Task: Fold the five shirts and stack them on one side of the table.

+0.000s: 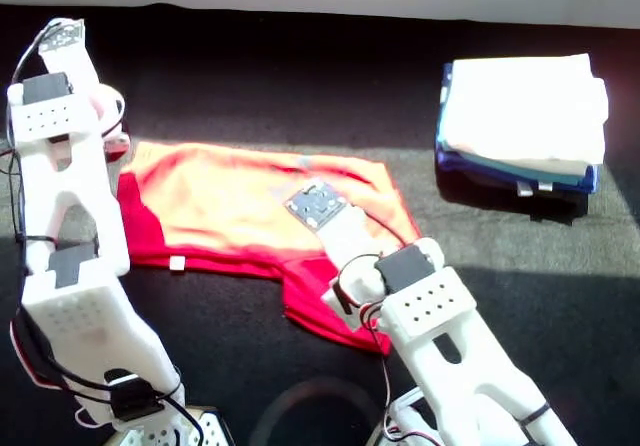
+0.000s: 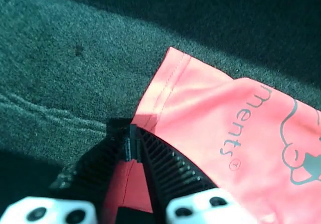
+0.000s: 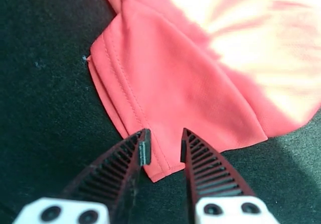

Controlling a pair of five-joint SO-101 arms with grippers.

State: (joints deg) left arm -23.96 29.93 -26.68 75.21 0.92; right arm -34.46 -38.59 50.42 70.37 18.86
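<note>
Left pincer (image 2: 133, 144) shut and empty above red shirt (image 1: 230, 201) | right pincer (image 3: 164, 146) parted | length runs side-to-side

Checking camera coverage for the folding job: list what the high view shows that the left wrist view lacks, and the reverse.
High view adds: the stack of folded shirts at the table's far right, and the red shirt spread out whole. Left wrist view adds: the left gripper shut and empty above the shirt's edge, and the grey print on the fabric. Both share: the red shirt lying on the dark table.
</note>
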